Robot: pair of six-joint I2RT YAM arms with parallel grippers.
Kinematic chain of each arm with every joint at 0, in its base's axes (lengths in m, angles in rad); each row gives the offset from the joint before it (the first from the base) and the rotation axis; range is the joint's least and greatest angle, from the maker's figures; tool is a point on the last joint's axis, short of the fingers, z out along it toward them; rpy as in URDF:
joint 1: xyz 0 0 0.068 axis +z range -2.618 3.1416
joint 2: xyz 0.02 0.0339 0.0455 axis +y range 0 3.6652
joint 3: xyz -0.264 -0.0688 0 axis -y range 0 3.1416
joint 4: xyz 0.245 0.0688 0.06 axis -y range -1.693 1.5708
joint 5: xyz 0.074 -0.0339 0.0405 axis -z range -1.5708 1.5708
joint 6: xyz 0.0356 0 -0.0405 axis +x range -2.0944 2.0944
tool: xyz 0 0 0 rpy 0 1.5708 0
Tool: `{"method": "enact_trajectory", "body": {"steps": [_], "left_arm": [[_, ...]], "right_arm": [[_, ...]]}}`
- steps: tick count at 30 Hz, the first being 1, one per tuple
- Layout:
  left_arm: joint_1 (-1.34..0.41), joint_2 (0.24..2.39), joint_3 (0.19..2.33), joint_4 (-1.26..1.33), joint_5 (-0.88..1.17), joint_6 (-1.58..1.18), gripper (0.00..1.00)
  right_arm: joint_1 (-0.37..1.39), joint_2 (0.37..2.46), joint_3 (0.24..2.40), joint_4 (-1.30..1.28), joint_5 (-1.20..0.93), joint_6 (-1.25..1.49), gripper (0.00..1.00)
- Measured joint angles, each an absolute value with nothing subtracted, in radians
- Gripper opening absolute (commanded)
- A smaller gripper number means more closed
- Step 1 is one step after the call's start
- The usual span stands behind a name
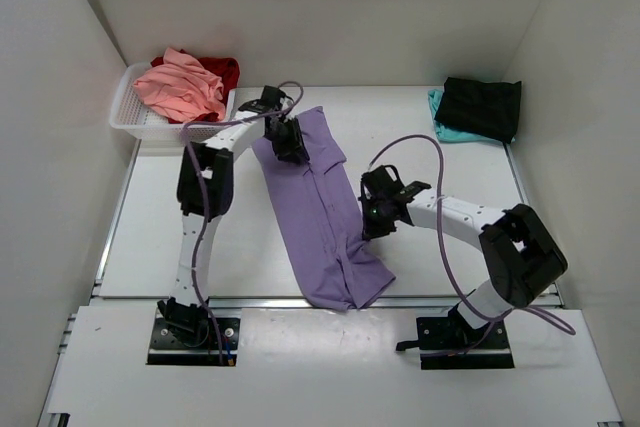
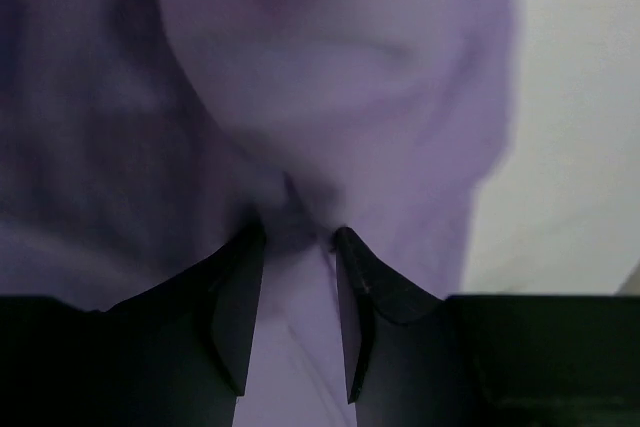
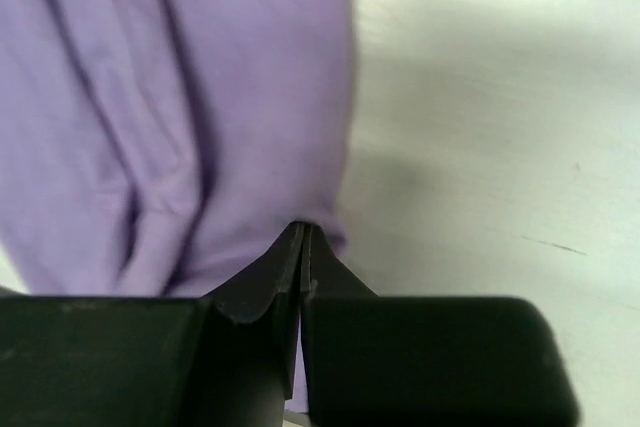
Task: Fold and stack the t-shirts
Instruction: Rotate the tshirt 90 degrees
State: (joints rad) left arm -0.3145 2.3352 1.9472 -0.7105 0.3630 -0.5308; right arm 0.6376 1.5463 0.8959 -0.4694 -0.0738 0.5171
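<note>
Shirt (image 1: 325, 217) blurred at left gripper (image 2: 298, 234), edge hidden — right gripper (image 3: 303, 230) pinching

Robot lab cell: white walls (image 1: 300, 7), two table-bolted arms (image 1: 190, 247)

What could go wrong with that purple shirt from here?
1. The right gripper pinches only the edge of the lavender shirt, so the cloth could slip free when pulled.
2. The left gripper stands open with a bunched crease between its tips. That cloth might catch and drag, wrinkling the fold.
</note>
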Motion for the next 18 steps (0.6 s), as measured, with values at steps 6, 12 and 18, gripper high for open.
{"method": "enact_trajectory", "body": {"steps": [6, 12, 18], "left_arm": [[-0.324, 2.602, 2.347, -0.877, 0.362, -0.535, 0.46], [-0.324, 2.761, 2.626, -0.937, 0.385, -0.585, 0.45], [-0.307, 2.761, 2.555, -0.775, 0.465, -0.701, 0.42]], "right_arm": [[0.649, 1.472, 0.8, -0.484, -0.075, 0.493, 0.0], [0.671, 1.34, 0.7, -0.489, -0.079, 0.497, 0.0], [0.651, 1.283, 0.641, -0.488, -0.087, 0.496, 0.0]]}}
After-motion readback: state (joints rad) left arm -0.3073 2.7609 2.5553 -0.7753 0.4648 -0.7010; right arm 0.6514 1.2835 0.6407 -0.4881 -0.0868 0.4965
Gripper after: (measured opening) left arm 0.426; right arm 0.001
